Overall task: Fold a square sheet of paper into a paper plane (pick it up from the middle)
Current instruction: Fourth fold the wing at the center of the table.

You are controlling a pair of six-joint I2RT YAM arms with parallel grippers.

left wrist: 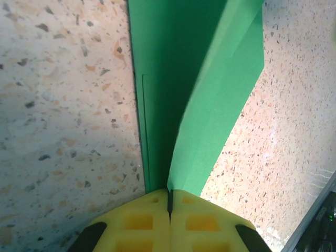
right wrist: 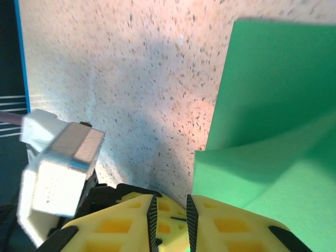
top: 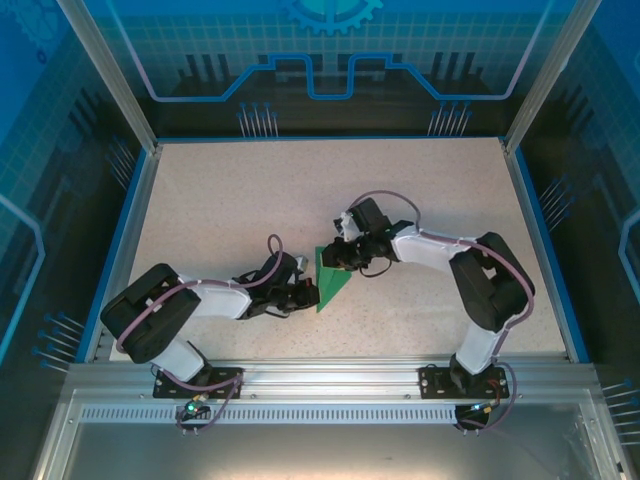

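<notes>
The green sheet of paper [top: 330, 280] lies mid-table, folded into a pointed, layered wedge. In the left wrist view one flap of the paper [left wrist: 215, 89] stands up along a crease and runs into the seam between my yellow pads. My left gripper [left wrist: 169, 197] is shut on that raised fold, at the paper's left side [top: 303, 290]. My right gripper [top: 338, 258] is at the paper's upper edge. Its jaws [right wrist: 169, 210] stand slightly apart with nothing between them. The paper [right wrist: 273, 105] curls up just right of its right finger.
The speckled tabletop [top: 250, 190] has blue side rails [top: 128, 240] and a metal frame at the near edge [top: 320, 380]. A white box-shaped part [right wrist: 58, 168] sits close to the left of my right fingers. Both arms crowd the table's middle.
</notes>
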